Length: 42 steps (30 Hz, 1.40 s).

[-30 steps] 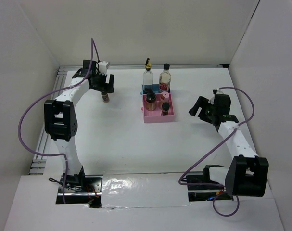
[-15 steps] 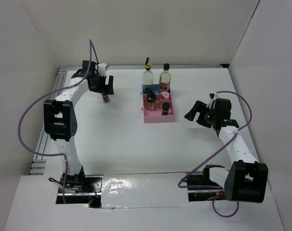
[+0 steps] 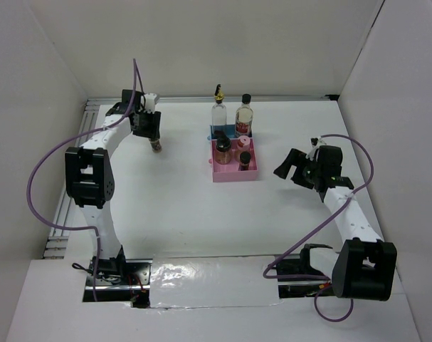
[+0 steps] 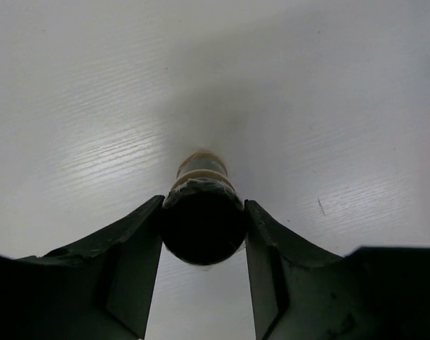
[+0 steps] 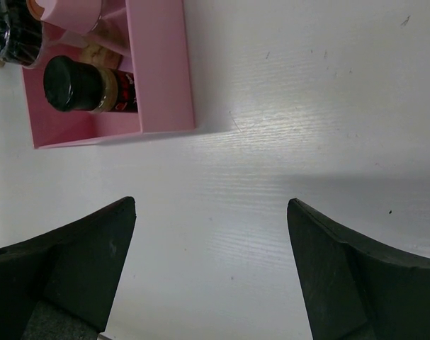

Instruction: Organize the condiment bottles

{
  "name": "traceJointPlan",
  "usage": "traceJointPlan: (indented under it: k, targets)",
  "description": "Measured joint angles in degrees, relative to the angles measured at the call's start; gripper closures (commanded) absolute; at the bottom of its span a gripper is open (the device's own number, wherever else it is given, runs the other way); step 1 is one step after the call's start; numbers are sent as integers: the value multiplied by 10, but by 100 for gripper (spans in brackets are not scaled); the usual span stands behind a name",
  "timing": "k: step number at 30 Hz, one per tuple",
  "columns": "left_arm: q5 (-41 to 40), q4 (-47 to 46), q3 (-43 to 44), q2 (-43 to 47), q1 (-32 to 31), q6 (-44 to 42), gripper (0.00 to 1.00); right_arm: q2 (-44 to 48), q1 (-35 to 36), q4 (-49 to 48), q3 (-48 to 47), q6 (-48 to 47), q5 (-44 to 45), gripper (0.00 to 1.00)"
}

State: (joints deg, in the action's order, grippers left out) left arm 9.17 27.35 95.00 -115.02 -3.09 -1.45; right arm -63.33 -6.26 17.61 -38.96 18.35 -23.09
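Upper left overhead, the left gripper (image 4: 203, 205) clamps a dark-lidded spice jar (image 4: 202, 221); right gripper (image 5: 211, 205), mid-right, gapes empty

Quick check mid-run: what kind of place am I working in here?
Probably a lab test cell, not a kitchen: plain white panel walls box in a white table, and two cabled arms are bolted at its near edge.

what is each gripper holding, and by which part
The left gripper clamps the small spice jar by its dark lid, a finger on each side; the right gripper is open and empty.
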Motion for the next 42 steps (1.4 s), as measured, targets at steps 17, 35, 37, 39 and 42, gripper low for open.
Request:
traceJointPlan:
  k: [17,35,37,39,42]
  targets:
    - [110,47,-13,63,-21,-47,100,7,0,9,-21,-13,21,7]
    - [200,108,78,98,-304,-203,100,7,0,13,-53,-17,49,8]
    - [191,99,92,71,-311,-209,100,11,0,17,-53,-17,54,8]
    - [180,92,96,51,-314,-211,100,20,0,23,-53,-17,59,8]
    - [162,86,94,33,-315,-214,100,30,0,28,-53,-17,64,8]
